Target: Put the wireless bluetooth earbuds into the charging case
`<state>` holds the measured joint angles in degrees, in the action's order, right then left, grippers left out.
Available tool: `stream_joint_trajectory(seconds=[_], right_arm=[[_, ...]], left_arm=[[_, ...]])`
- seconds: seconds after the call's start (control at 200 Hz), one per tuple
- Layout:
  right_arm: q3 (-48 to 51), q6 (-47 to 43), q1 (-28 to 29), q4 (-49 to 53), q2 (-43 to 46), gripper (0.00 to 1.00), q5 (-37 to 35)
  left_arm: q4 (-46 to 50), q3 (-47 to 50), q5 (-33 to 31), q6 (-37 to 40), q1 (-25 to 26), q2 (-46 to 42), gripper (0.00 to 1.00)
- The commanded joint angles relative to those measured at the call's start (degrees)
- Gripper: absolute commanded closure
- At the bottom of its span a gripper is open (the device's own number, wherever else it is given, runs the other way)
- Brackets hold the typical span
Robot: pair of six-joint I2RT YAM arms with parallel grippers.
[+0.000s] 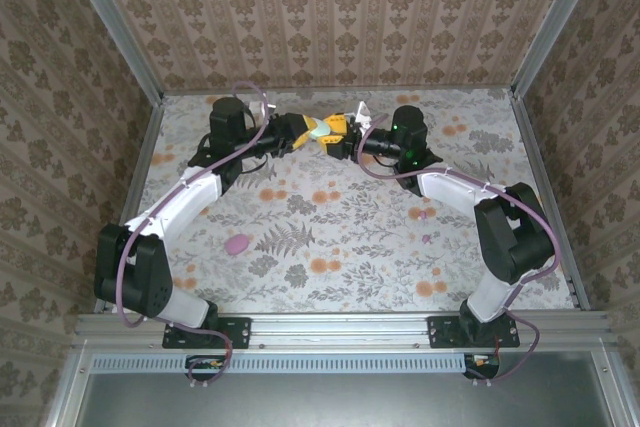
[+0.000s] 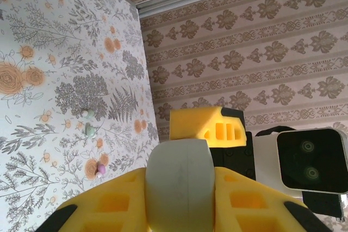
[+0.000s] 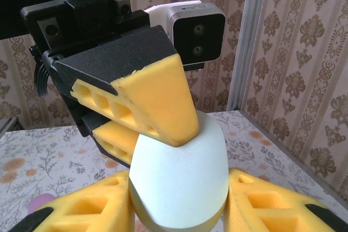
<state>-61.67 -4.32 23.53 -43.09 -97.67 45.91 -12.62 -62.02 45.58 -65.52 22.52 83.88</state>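
Gripping the charging case (image 1: 322, 131) together above the surface (image 1: 330, 267) at 12 o'clock, the left gripper (image 1: 309, 132) and right gripper (image 1: 336, 135) both have jaws clamped on it. Small pieces, likely the earbuds (image 1: 418, 212), lie toward 4 o'clock. The next move probably calls for the left gripper to let go.

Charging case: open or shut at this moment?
Shut: the charging case shows a smooth rounded shell in both wrist views, with no lid raised and no gap visible.

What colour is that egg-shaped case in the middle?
Pale minty white. The case shows best in the right wrist view.
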Motion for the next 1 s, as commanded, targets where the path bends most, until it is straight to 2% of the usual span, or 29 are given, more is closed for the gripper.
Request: stream_joint_trajectory(seconds=[0.0,0.125,0.24,0.39,0.66,0.83,0.995], right_arm=[[-0.5,-0.2,-0.2,1.7,2.0,0.61,0.3],[-1.4,0.4,-0.5,6.6,3.4,0.61,0.7],[-3.8,4.0,-2.0,10.8,4.0,0.62,4.5],[-6.8,11.1,-4.1,14.1,4.6,0.63,9.6],[-9.1,15.9,-5.5,15.1,6.6,0.63,13.7],[-10.4,15.6,-5.4,19.0,8.5,0.63,15.8],[-9.8,13.8,-5.4,20.8,10.8,0.63,16.4]], left_arm=[[-0.1,-2.1,1.5,2.6,0.3,-1.8,0.59],[2.4,-2.5,0.6,8.7,-0.1,-3.3,0.38],[9.5,-3.4,-2.0,19.7,-1.0,-6.4,0.31],[8.6,0.1,-5.2,34.6,-1.9,-10.9,0.30],[1.1,7.9,-2.4,55.6,-2.3,-17.3,0.32],[-1.0,9.8,0.6,62.9,-2.3,-17.9,0.35],[-0.2,8.2,4.4,64.5,-2.3,-15.8,0.37]])
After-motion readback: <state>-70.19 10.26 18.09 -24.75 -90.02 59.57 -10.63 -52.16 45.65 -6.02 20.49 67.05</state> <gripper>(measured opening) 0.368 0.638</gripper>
